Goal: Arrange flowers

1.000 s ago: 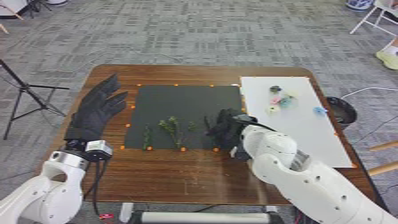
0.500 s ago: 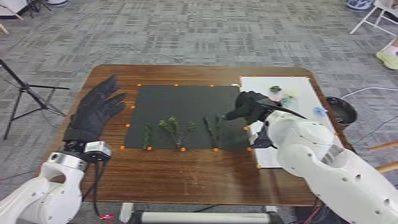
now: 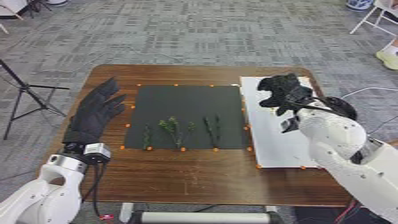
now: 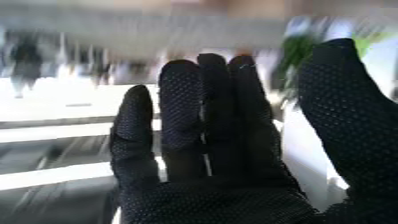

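Right black-gloved hand (image 3: 286,91): I hold its fingers straight, released, over the white rectangular board (image 3: 289,145). Leftward and nearer the robot, two slender dark-green stems (image 3: 218,131) lie lengthwise, near to far, on the black square mat (image 3: 173,105); this hand appears nearer them than the left.

Your landmark: one brown table (image 3: 178,184). Around it you have: grey patterned carpet (image 3: 213,37), on all visible sides; one black tripod (image 3: 24,86), left of it; one dark round container (image 3: 342,106), just beside its right edge; one white cable (image 3: 369,88), right of it; one white-framed chair (image 3: 362,20), beyond its far right corner.
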`<action>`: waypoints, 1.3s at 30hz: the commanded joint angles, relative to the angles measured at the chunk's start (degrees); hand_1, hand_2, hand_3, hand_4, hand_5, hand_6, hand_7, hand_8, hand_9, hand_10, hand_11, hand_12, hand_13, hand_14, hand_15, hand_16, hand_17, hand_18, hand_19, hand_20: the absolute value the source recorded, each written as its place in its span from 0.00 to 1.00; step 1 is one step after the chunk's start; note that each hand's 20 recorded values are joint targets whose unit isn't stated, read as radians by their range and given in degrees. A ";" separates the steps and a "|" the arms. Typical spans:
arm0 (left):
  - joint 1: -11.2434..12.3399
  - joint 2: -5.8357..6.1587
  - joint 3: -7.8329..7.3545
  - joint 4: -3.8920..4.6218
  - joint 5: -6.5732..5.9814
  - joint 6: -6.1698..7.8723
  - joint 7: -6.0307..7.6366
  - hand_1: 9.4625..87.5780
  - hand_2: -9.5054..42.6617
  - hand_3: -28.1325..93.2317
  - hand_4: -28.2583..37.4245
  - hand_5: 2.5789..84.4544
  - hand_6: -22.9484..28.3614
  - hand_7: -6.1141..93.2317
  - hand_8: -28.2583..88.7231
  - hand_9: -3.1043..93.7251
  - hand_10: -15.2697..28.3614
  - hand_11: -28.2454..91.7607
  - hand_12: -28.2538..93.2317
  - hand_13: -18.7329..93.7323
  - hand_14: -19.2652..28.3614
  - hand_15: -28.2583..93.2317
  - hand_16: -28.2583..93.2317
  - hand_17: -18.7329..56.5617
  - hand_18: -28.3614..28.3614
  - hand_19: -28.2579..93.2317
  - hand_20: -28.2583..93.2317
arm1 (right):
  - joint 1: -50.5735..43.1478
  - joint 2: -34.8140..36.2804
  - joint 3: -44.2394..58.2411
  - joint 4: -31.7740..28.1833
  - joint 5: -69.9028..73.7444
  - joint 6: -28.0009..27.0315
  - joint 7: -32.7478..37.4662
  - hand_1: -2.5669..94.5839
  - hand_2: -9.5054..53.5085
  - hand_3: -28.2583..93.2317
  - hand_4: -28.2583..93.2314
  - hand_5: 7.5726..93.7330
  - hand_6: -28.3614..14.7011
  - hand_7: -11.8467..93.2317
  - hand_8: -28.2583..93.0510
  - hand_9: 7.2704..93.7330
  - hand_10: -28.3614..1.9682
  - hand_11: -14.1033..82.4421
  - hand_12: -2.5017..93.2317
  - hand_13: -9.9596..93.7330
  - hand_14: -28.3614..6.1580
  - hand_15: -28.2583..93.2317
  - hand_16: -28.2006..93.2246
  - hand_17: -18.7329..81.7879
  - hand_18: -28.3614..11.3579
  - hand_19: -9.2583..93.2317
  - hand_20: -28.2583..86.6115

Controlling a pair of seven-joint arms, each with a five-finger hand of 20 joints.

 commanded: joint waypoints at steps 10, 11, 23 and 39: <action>0.38 0.23 0.02 -0.40 -0.21 0.38 0.28 0.24 0.09 0.78 0.04 0.25 0.48 0.23 0.17 0.21 0.57 0.35 0.39 0.31 0.67 0.43 0.28 0.10 0.83 0.53 0.33 | 2.56 2.84 -7.69 6.15 -6.79 3.41 1.33 0.40 0.00 0.94 0.00 0.49 0.73 0.41 0.09 0.59 0.80 0.32 0.20 0.53 0.60 0.84 0.45 0.37 0.27 0.78 0.69; 0.39 0.22 0.08 -0.41 -0.33 0.54 0.39 0.24 0.10 0.78 0.04 0.25 0.48 0.23 0.17 0.21 0.57 0.35 0.39 0.31 0.67 0.43 0.28 0.10 0.83 0.53 0.33 | 2.29 2.67 -7.38 6.42 -7.31 3.53 1.14 0.40 0.00 0.94 0.00 0.49 0.73 0.41 0.09 0.59 0.79 0.33 0.21 0.53 0.59 0.85 0.45 0.37 0.27 0.79 0.69; 0.11 0.30 0.19 -0.31 -0.11 0.13 0.16 0.24 0.10 0.77 0.04 0.25 0.48 0.23 0.17 0.21 0.57 0.35 0.39 0.31 0.67 0.43 0.28 0.10 0.83 0.53 0.33 | 4.58 1.91 -10.70 10.60 -9.19 7.60 1.60 0.38 0.00 0.94 0.00 0.47 0.71 0.45 0.09 0.56 0.75 0.37 0.24 0.51 0.58 0.86 0.46 0.37 0.27 0.80 0.71; 0.02 -0.01 -0.03 -0.55 0.12 0.08 0.07 0.24 0.10 0.77 0.04 0.25 0.48 0.23 0.17 0.21 0.57 0.35 0.39 0.31 0.67 0.43 0.28 0.10 0.83 0.53 0.33 | 12.53 -1.53 -18.38 16.31 -11.46 11.19 4.15 0.38 0.00 0.94 0.00 0.45 0.69 0.51 0.10 0.51 0.67 0.48 0.29 0.53 0.58 0.86 0.45 0.37 0.27 0.81 0.71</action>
